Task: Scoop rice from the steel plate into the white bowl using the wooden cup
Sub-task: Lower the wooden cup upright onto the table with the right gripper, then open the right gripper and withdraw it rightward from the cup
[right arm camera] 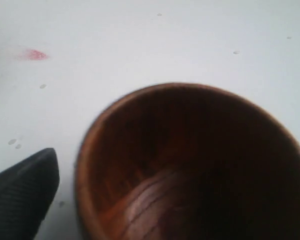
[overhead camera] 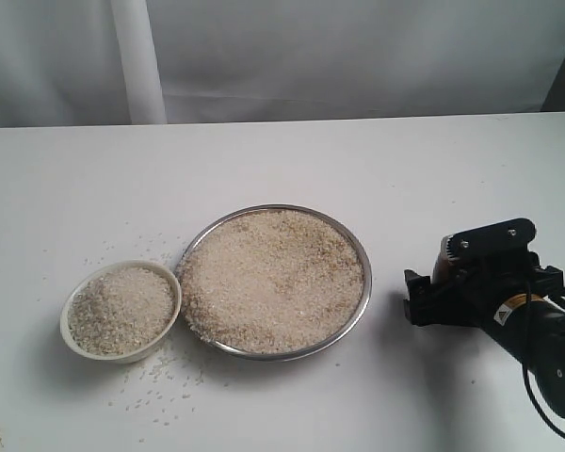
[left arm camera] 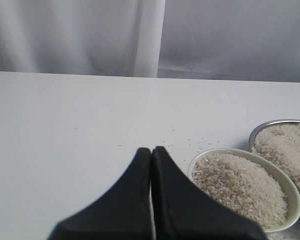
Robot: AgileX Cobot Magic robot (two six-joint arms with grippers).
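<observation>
Filling the right wrist view, one reddish-brown wooden cup stands upright and empty on the white table; a black finger sits just clear of its wall, so the right gripper stands parted; only the left wrist view shows the left gripper, tips pressed together; beyond, one cream-white ceramic bowl and one wide steel plate sit side by side, both heaped with pale rice.

White surface before a pale curtain (1 thick fold hangs left of middle); a small red smudge marks the surface.
</observation>
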